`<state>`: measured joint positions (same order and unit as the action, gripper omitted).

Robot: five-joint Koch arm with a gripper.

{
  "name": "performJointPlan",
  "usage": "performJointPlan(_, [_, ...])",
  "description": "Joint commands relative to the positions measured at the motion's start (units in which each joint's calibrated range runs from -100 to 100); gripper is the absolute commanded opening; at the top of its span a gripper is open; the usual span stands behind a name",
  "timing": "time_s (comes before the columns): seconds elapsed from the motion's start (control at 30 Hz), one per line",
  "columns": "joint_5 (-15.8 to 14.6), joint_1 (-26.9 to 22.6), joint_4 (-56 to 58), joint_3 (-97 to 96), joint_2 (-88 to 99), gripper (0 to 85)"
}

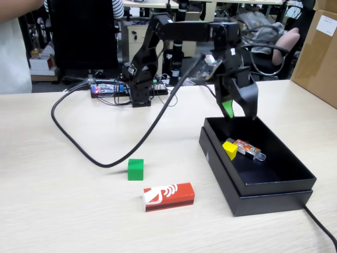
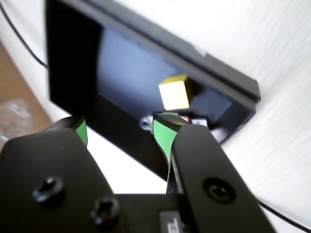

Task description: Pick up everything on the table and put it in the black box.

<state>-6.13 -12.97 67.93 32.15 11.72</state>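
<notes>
The yellow cube point(image 1: 229, 149) point(image 2: 174, 94) lies inside the black box point(image 1: 284, 184) point(image 2: 77, 73), beside a small colourful packet point(image 1: 247, 148). My gripper point(image 1: 241, 114) point(image 2: 120, 127) hangs open and empty just above the box's far wall, its green-lined fingers point(image 2: 163, 136) spread wide. A green cube point(image 1: 135, 169) rests on the table point(image 1: 63, 200) left of the box. The red carton point(image 1: 169, 196) with its white end and logo lies nearer the front, below the green cube.
A thick black cable point(image 1: 100, 158) loops across the table from the arm's base point(image 1: 139, 95). A brown cardboard carton point(image 1: 318, 52) stands at the right back. Another cable point(image 1: 321, 226) trails off the box's front right corner.
</notes>
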Motion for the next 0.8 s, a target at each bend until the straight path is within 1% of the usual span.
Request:
performJointPlan(0.0, [0.9,3.4,-1.7,0.6,9.9,29.1])
performJointPlan(0.1, [1.5,6.6,-1.7,-2.6,11.3,29.4])
performJointPlan(0.17, [2.0,8.7,-1.7,-4.8,11.5,33.9])
performJointPlan(0.27, [2.8,11.8,-1.8,-8.8,11.5,35.6])
performJointPlan(0.3, [2.9,12.8,-2.5,-10.5,11.4,37.9])
performJointPlan(0.4, [2.8,15.4,-5.4,-16.5,11.4,38.6])
performJointPlan(0.6, [2.1,18.6,-9.7,-26.5,11.2,41.6])
performJointPlan(0.77, [1.9,19.7,-12.5,-28.2,9.3,41.6])
